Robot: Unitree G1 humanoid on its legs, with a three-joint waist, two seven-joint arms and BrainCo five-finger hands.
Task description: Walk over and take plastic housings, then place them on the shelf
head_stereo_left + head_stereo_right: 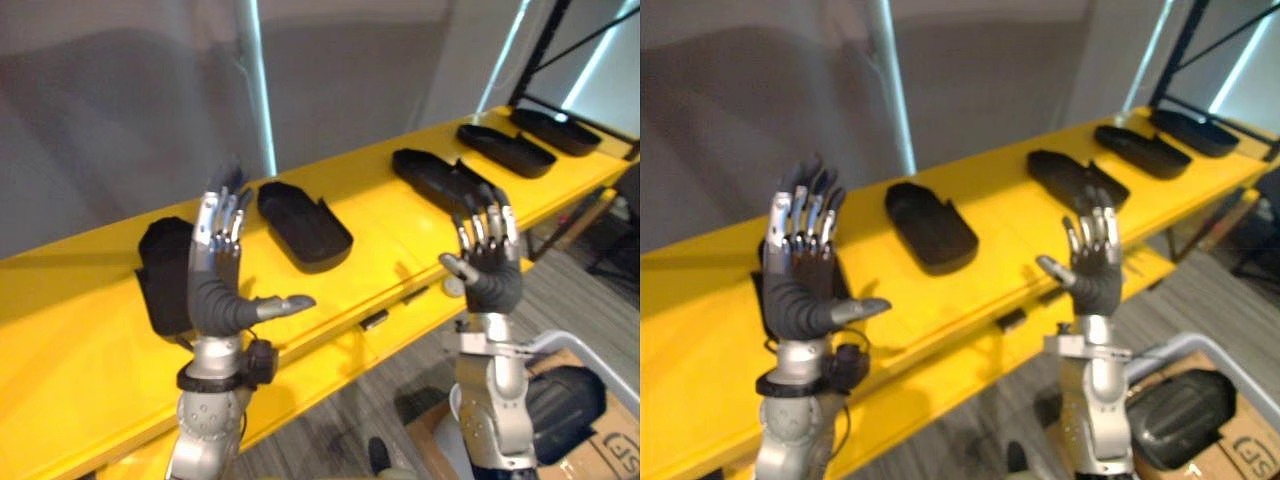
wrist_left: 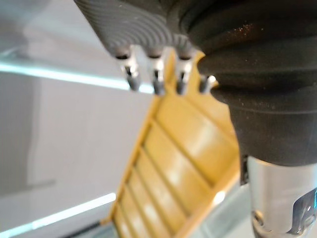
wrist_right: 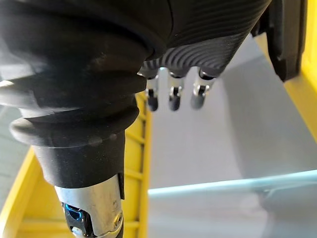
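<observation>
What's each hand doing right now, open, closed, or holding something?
Left hand: open, fingers straight, holding nothing, raised in front of the yellow shelf.
Right hand: open, fingers straight, holding nothing.

Dark printed letters, roughly 'SF', stand on the cardboard box (image 1: 610,448) on the floor at the lower right, cut off and blurred.

Housings (image 1: 304,225) sit along the shelf (image 1: 372,205) (apparently five, spaced apart).
</observation>
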